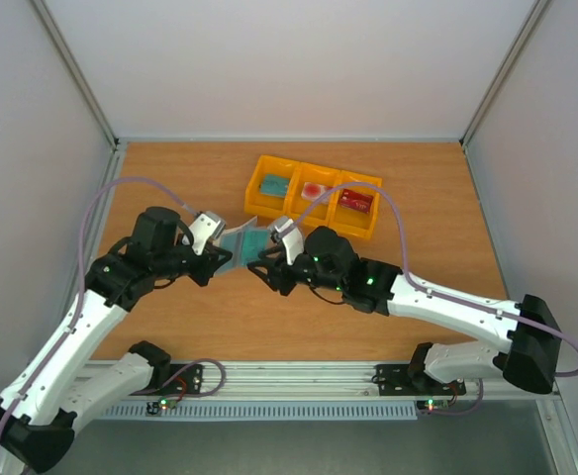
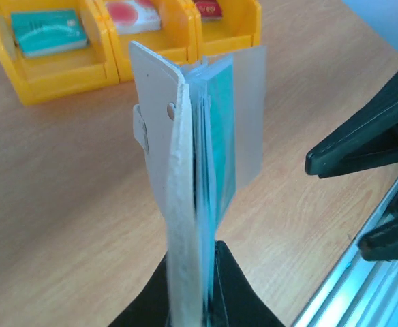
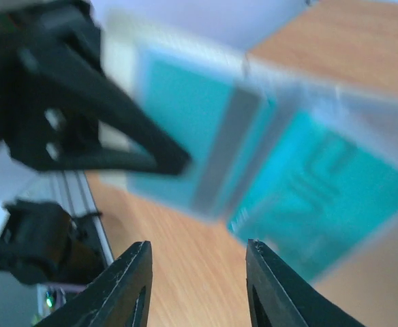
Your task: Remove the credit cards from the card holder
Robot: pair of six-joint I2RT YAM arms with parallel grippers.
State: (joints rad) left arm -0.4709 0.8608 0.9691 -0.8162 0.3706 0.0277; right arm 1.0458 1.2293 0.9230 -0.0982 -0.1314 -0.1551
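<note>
Above the table (image 2: 63,204), near the yellow tray (image 2: 56,82), my left gripper (image 2: 189,300) clamps the card holder (image 2: 175,204) on edge. The right gripper (image 3: 199,255) hovers beside it, jaws parted and empty. I judge the teal card (image 2: 221,150) wants pinching by its edge alone, then drawing straight out, the holder held firm.

You'll see the card holder (image 2: 165,136) is cream-beige outside, its inner sleeves a translucent grey-blue, with teal cards (image 2: 221,129) showing through them. One of them carries a grey stripe and paler markings, perhaps lettering, though that view is blurred. The tray (image 2: 63,75) is bright yellow and holds another teal card (image 2: 46,30), a pinkish red-and-white card (image 2: 134,15) and a dark red card (image 2: 209,8). The desk (image 2: 63,204) is orange-brown wood grain.
</note>
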